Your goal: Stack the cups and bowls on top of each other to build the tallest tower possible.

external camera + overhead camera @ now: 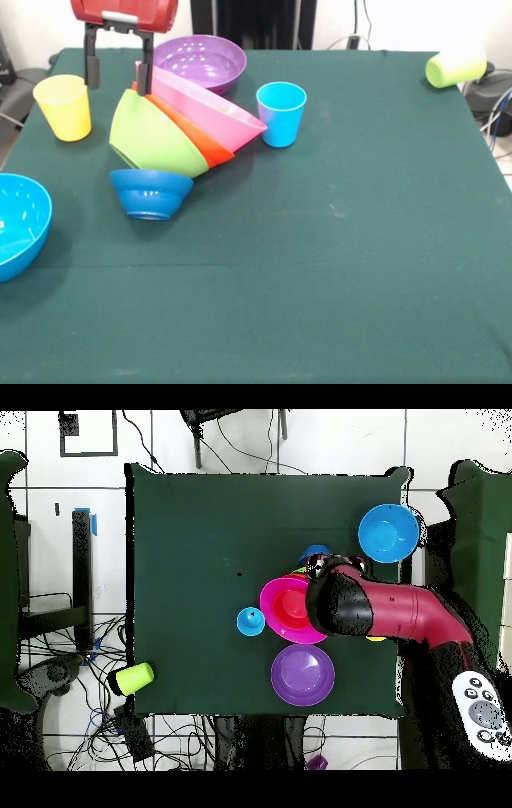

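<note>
Here, on the green desk (336, 240): leaning tower (188, 128) of pink, orange-red and green bowls, tipped on the small dark blue bowl (150, 192). Behind it, purple bowl (200, 62), upright. At one edge, light blue bowl (18, 224). Above the tower's raised side, tool (118, 68), fingers spread, holding nothing. Upright: yellow cup (64, 106), blue cup (281, 113) just beside the tower. Far corner: green cup (455, 67), toppled.
</note>
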